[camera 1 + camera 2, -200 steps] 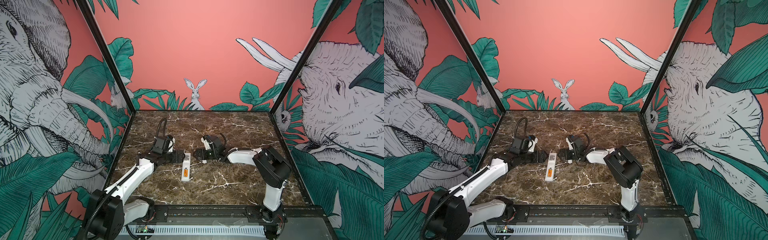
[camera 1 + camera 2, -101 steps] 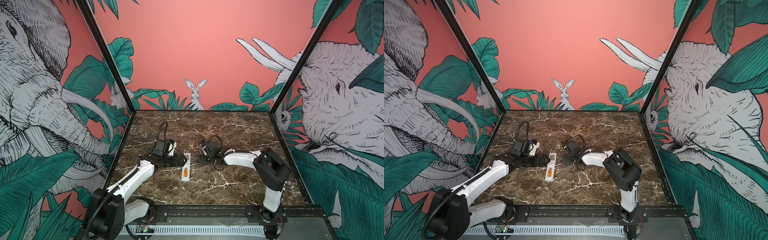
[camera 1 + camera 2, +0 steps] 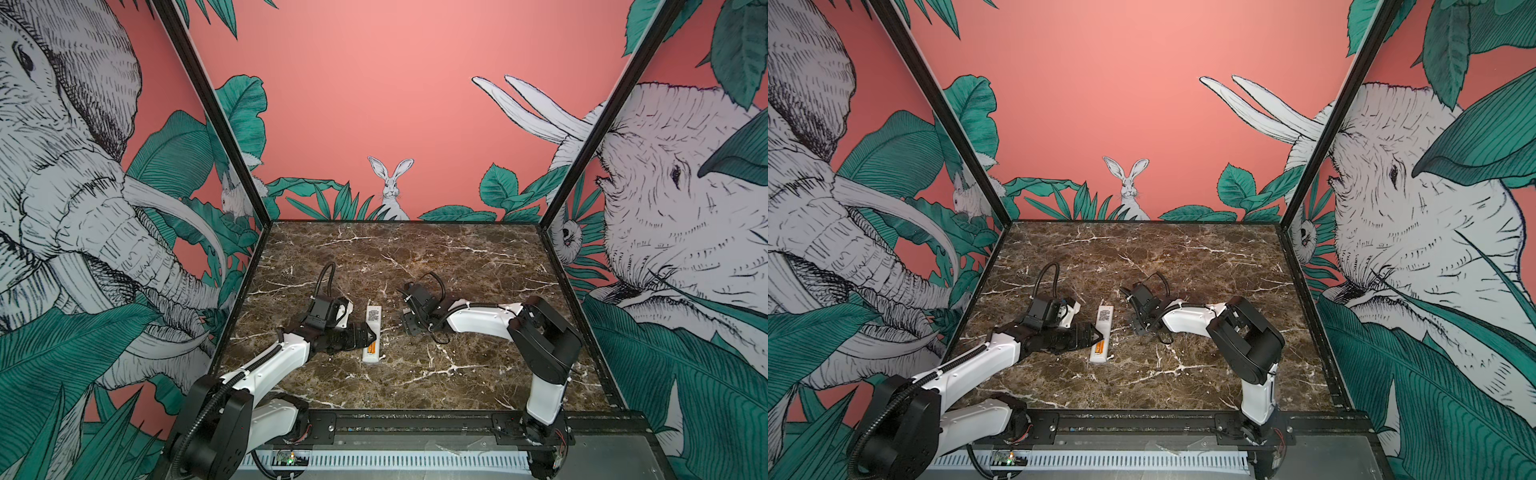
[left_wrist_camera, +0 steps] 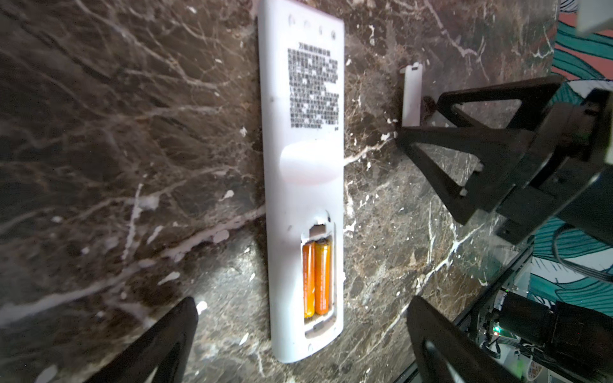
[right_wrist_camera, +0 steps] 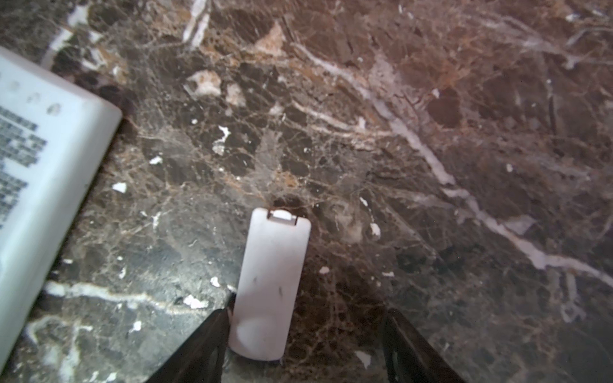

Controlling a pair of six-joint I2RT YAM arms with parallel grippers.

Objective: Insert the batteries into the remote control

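Now the batteries (image 4: 316, 278) sit inside the remote control (image 4: 302, 165), mid-frame on the bench (image 4: 99, 132).
Your right pincer (image 5: 306, 315) straddles the cover (image 5: 270, 285), jaws apart; your left pincer (image 4: 303, 301) gapes wide. Next, likely clamp the cover squarely.

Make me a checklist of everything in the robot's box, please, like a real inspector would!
Surface: brown marble tabletop, white-veined.
Job's things: remote control lies back up; both batteries sit side by side in its open compartment.
Clutter: only a small white cover, lying flat, apart from the remote control.
Grippers: left gripper open, straddling the remote control's battery end; right gripper open around the cover, one finger at its edge.
Cables: a black cable loops over each wrist.
Surroundings: pink jungle walls with elephants and a rabbit.
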